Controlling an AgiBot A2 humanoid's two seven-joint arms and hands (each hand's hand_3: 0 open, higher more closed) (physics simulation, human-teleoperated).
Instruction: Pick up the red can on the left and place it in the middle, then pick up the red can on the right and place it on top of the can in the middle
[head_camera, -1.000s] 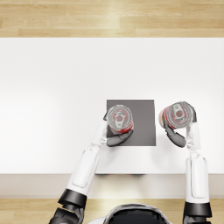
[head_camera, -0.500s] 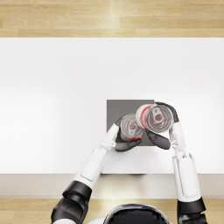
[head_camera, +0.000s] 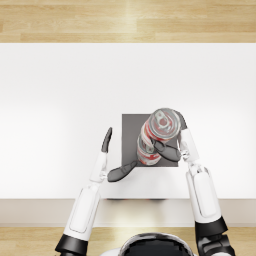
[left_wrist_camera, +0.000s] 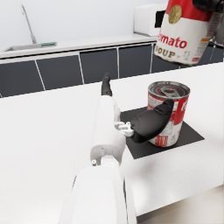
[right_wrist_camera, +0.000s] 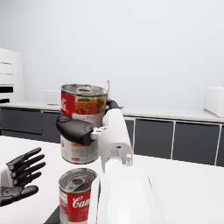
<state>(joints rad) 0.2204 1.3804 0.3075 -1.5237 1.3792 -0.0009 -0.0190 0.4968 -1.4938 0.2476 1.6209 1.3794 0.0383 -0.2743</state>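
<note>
Since half a second ago the left hand (head_camera: 111, 161) has let go of the middle can (left_wrist_camera: 166, 112) and drawn back to its left, fingers spread, thumb just beside the can's side. Meanwhile the right hand (head_camera: 172, 149) has carried the second can (head_camera: 161, 126) in over the mat (head_camera: 131, 131).

That second can is gripped around its side by the right hand, upright or nearly so, held in the air above the middle can, which stands upright on the mat on the desk (head_camera: 60, 100). From the left wrist view the raised can hangs clearly higher and a little off to one side, so the coming move likely needs a small sideways shift before lowering.

From the head view the upper can covers most of the lower one, so their exact alignment is hard to judge.
</note>
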